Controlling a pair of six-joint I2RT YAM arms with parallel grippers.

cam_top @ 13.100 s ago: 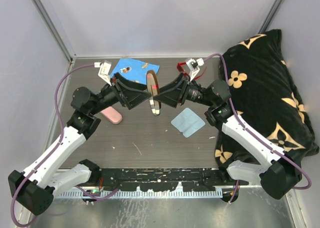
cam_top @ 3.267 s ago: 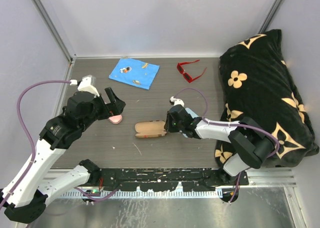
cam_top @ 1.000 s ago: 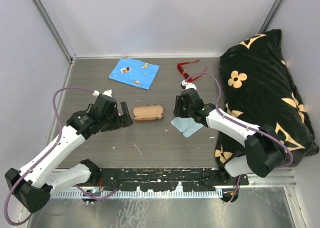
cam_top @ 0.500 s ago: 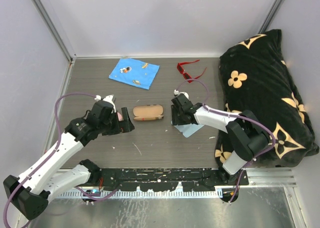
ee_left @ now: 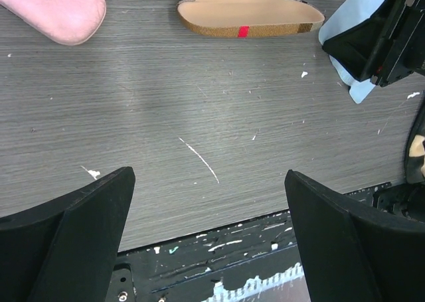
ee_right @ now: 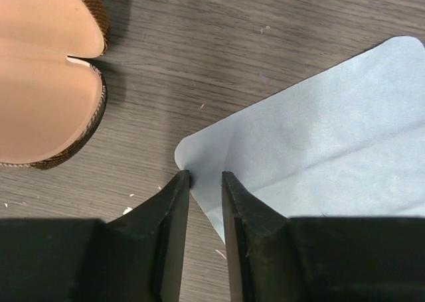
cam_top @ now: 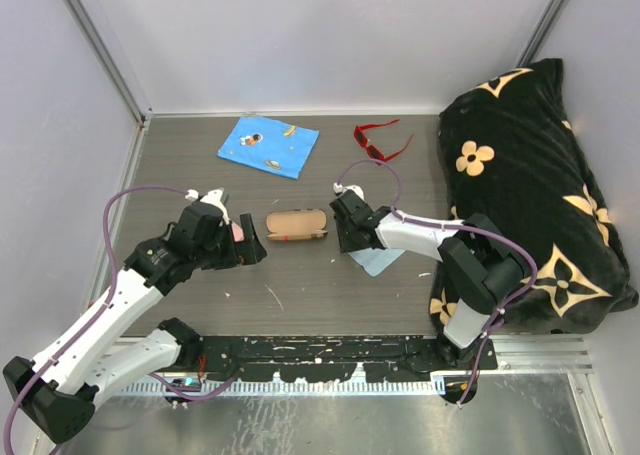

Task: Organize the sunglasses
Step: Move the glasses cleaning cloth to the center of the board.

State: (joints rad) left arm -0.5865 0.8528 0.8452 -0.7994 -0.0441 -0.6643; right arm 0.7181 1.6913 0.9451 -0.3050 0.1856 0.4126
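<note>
The red sunglasses (cam_top: 378, 141) lie at the back of the table, apart from both grippers. The dark brown sunglasses are not in view. My right gripper (cam_top: 345, 237) is low over the near left corner of a light blue cloth (cam_top: 380, 259). In the right wrist view its jaws (ee_right: 204, 177) stand a narrow gap apart, astride that cloth corner (ee_right: 312, 129), which lies flat. My left gripper (cam_top: 246, 248) is wide open and empty (ee_left: 207, 176) above bare table, left of the open brown case (cam_top: 296, 224).
The brown case (ee_left: 249, 13) lies open with its tan lining up (ee_right: 40, 83). The pink case (ee_left: 56, 10) lies by the left gripper. A patterned blue cloth (cam_top: 268, 145) lies at the back left. A black flowered cushion (cam_top: 530, 175) fills the right side.
The case, once held upright between both grippers, now lies open on the table. In the last half second my right gripper slid left and down onto the cloth corner. The left arm shifted slightly.
</note>
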